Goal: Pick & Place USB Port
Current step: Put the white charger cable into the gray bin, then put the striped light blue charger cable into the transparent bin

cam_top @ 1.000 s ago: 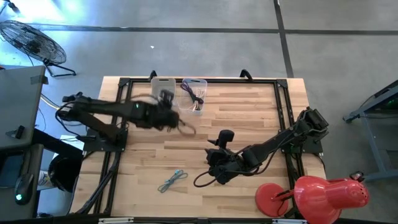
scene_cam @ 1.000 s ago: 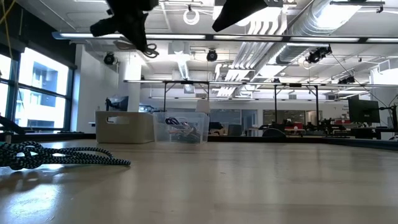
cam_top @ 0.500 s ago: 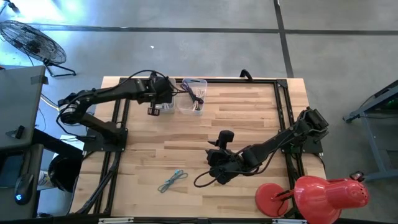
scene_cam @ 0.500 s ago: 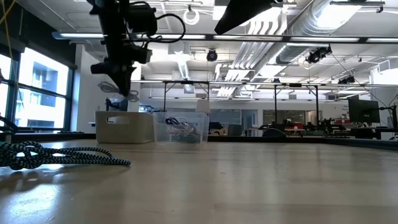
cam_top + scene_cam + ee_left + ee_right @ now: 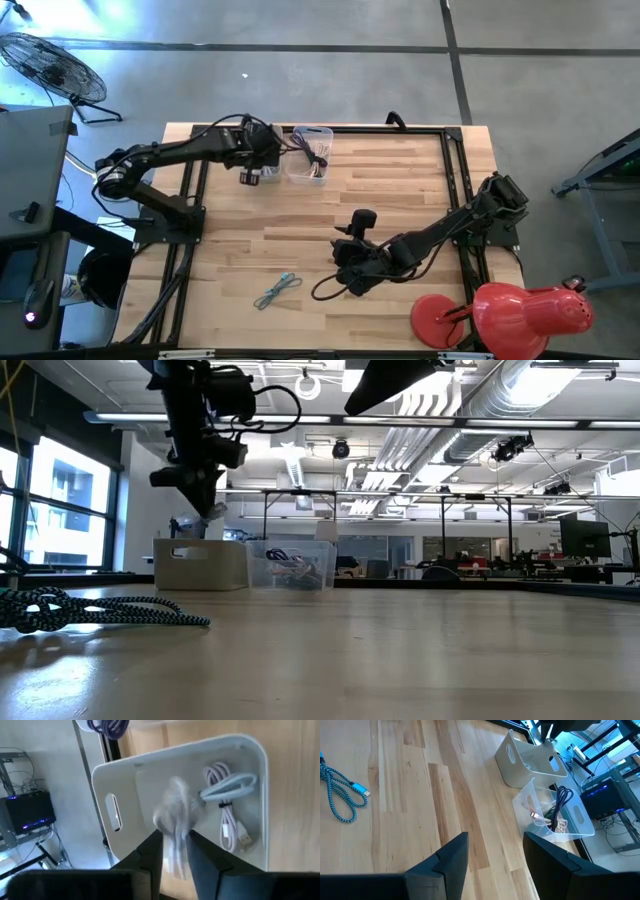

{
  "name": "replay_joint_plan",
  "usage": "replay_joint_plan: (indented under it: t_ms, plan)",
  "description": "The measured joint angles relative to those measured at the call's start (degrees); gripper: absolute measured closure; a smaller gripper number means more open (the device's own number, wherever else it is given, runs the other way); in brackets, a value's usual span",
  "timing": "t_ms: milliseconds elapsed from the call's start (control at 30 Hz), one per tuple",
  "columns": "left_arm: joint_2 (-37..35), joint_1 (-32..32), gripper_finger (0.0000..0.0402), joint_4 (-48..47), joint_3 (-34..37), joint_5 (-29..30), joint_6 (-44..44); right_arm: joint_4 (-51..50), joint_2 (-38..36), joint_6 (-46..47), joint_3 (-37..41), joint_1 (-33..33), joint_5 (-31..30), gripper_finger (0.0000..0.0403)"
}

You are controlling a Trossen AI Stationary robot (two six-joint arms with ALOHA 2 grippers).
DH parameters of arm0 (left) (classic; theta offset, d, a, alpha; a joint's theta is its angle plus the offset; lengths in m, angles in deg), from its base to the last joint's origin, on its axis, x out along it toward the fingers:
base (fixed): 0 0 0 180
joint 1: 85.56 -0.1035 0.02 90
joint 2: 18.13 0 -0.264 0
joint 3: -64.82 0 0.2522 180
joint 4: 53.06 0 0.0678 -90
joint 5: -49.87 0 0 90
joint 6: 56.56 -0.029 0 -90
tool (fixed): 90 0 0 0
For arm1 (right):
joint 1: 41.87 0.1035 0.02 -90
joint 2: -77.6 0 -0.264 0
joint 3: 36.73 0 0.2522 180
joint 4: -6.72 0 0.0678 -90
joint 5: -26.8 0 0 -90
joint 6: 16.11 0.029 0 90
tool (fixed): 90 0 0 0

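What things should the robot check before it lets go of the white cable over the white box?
1. Left hand is above the white box: ok, the box fills the left wrist view below it.
2. White cable is in that hand's grip: ok, it hangs between the fingers, though blurred.
3. Room in the box: ok, two coiled cables lie at one side, the rest is bare.
4. Clear bin of cables beside the box is out of the way: ok.
5. Right hand is far from the box: ok, it waits open mid-table.
6. Cable will drop fully inside: cannot tell.
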Motion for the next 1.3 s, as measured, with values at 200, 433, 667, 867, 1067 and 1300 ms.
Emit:
replay_joint_plan:
  t_ms: [200,433,667,867,1067,1300]
  plan:
    - [0.45,2.65,0.029,0.25,0.0,1.3,-0.17,0.02,0.0,0.41,0.0,0.0,0.02,0.0222]
    - [0.39,4.03,0.0267,0.73,0.0,4.39,-0.38,-0.02,0.0,1.34,0.0,0.0,0.48,0.0222]
    - [0.39,3.9,0.0257,-2.34,0.0,1.73,2.08,-0.07,0.0,1.47,0.0,0.0,0.74,0.0222]
    - [0.39,5.37,0.0257,-9.39,0.0,-11.78,7.16,-0.09,0.0,1.47,0.0,0.0,0.9,0.0222]
    - [0.39,15.41,0.0257,-16.9,0.0,-24.04,11.04,-0.09,0.0,1.22,0.0,0.0,0.7,0.0222]
    - [0.39,31.69,0.0257,-17.01,-0.02,-29.74,24.69,-0.03,0.0,1.05,0.0,0.0,0.48,0.0222]
